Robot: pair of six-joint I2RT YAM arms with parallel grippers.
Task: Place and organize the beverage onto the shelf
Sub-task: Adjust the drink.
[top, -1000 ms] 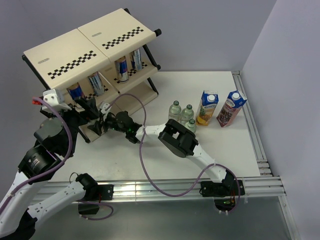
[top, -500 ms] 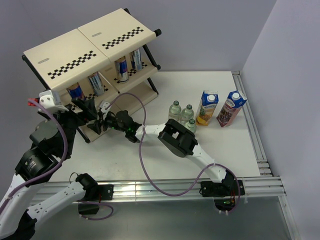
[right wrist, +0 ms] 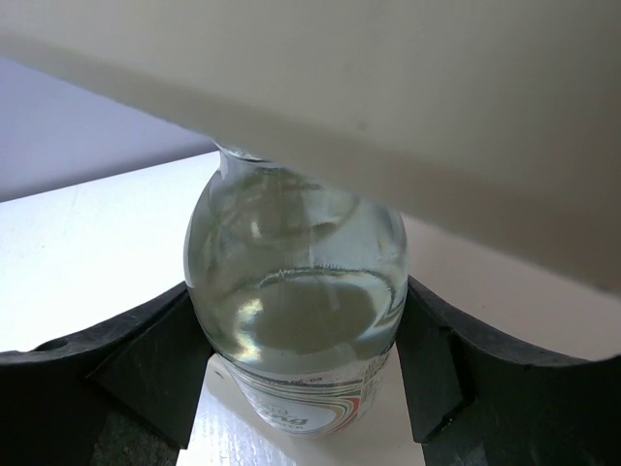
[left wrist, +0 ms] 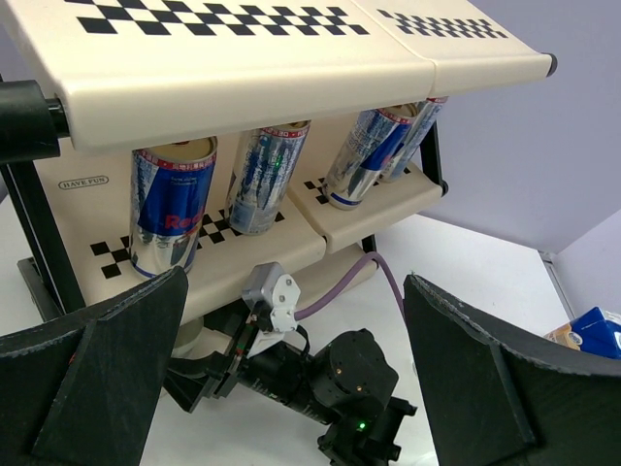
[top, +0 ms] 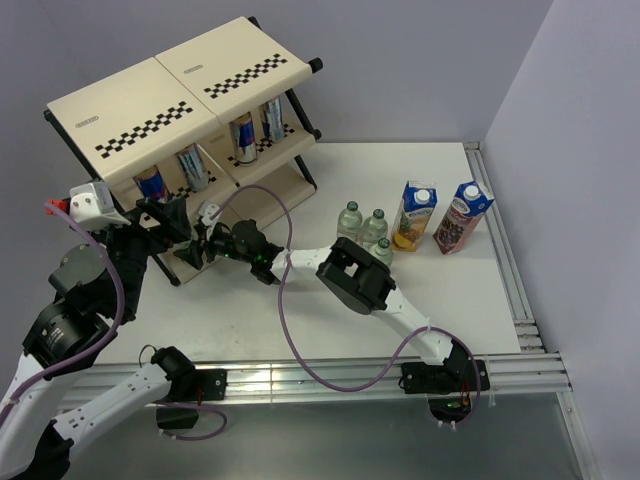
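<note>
Though unseen from above, clear bottle [right wrist: 291, 282] pinched in right claw [right wrist: 296, 335] beneath shelf [right wrist: 408, 87]; left claw [left wrist: 296, 340] spread.

shelf [top: 180, 85]: cream panels, black tube frame, black-and-white checkered strips
cans [left wrist: 175, 209]: blue and silver, red lettering
bottles [top: 362, 228]: clear, pale caps
bottle [right wrist: 296, 291]: clear; white label with green and red stripes
pineapple carton [top: 415, 215]: yellow-orange front, blue top
grape carton [top: 463, 217]: dark purple-red front, blue top
bench [top: 470, 300]: white
rails [top: 520, 290]: silver
cable [top: 283, 325]: purple
left tool [left wrist: 296, 277]: black fingers
right tool [right wrist: 296, 369]: black fingers
arms [top: 400, 310]: black joints, white links
wall [top: 420, 60]: pale lilac-grey
</note>
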